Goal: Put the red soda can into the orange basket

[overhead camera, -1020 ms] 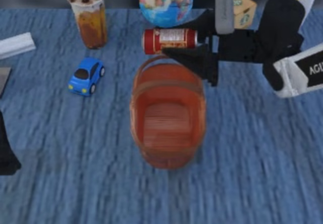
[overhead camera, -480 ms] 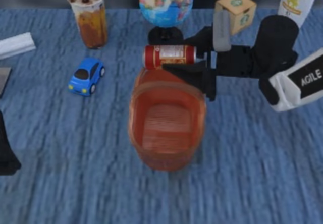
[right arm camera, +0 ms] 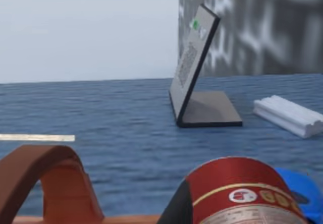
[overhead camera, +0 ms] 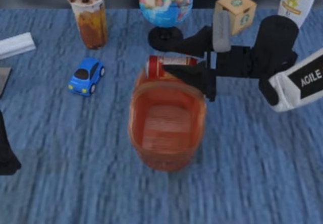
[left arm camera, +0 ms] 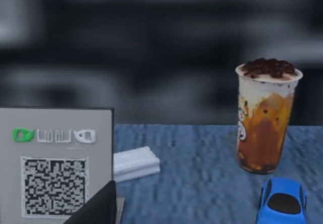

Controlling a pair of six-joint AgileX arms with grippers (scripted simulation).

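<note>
Right gripper [overhead camera: 194,68]: open, just released the red soda can [overhead camera: 169,65], lying sideways
Can: over the orange basket [overhead camera: 166,158] rim at 12 o'clock
Left gripper: parked at table's left edge, a black fingertip in view

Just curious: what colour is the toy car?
Blue, clearest in the top view.

red soda can [overhead camera: 166,63]: glossy, metal-look | orange basket [overhead camera: 167,128]: smooth, matt | counter [overhead camera: 60,148]: blue cloth-like weave | blue toy car [overhead camera: 86,75]: shiny plastic
</note>
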